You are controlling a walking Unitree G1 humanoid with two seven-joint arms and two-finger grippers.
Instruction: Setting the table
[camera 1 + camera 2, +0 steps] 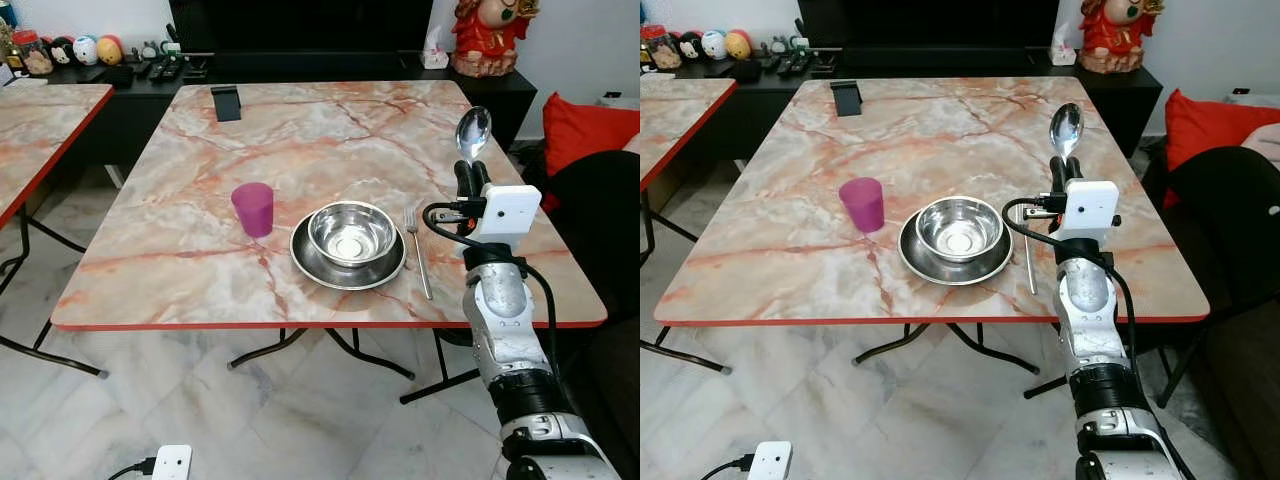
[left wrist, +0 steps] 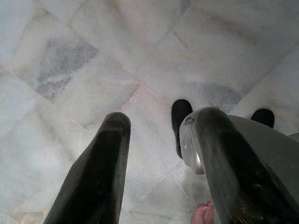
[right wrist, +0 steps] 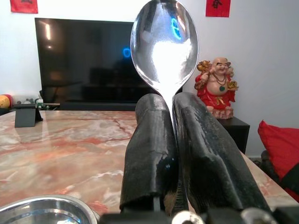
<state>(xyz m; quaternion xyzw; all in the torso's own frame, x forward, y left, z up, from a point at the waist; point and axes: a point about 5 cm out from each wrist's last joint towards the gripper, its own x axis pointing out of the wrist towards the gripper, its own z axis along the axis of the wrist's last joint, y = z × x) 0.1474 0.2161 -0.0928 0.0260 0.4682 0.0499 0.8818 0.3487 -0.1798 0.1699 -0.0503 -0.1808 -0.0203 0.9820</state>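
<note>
Spoon: held upright, bowl up, handle pinched between the fingers of the right gripper; it stands above the table's right side, at about 2 o'clock from the bowl.
Right gripper: fingers closed tight on the spoon's neck, seen close in the right wrist view; silver arm rises from the near right corner of the table.
Table: marble-pattern top with red edge.
Bowl: steel, sits inside a steel plate near the table's front edge, centre-right.
Fork: lies flat just beside the plate at 3 o'clock, tines away from the robot.
Cup: purple, upright, at 9 o'clock from the plate, close but not touching.
Left gripper: hangs over pale marble floor tiles, fingers apart, nothing between them.
Far side: black stand at the table's 12 o'clock edge; red figurine on a dark cabinet behind.
</note>
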